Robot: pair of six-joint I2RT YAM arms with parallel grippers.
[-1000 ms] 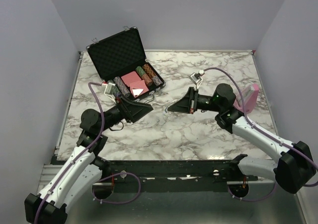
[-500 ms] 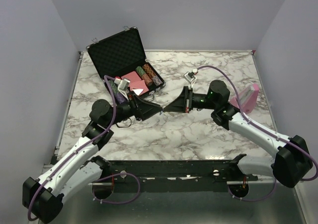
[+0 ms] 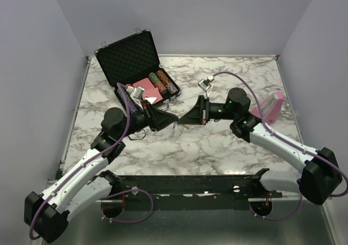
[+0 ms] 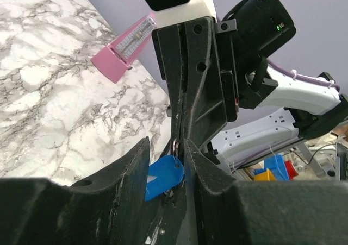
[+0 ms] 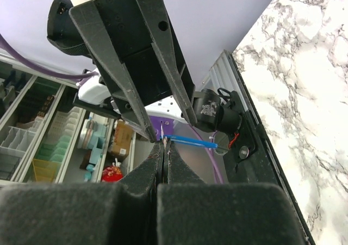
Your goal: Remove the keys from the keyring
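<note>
both arms had swung inward to meet above the surface [image 3: 217, 147], the right claw [image 5: 163, 145] pinched shut on the keys [image 4: 161, 180], whose blue tag [image 5: 193, 142] hung crosswise at the tips of the partly open left claw [image 4: 165, 152].

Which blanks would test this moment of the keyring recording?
The right gripper is ___ on the keys. The piece between the fingers of the left gripper is coloured ___. The black case's lid stands ___. The pink object lies on the ___ arm's side.
Missing: shut; blue; open; right.
</note>
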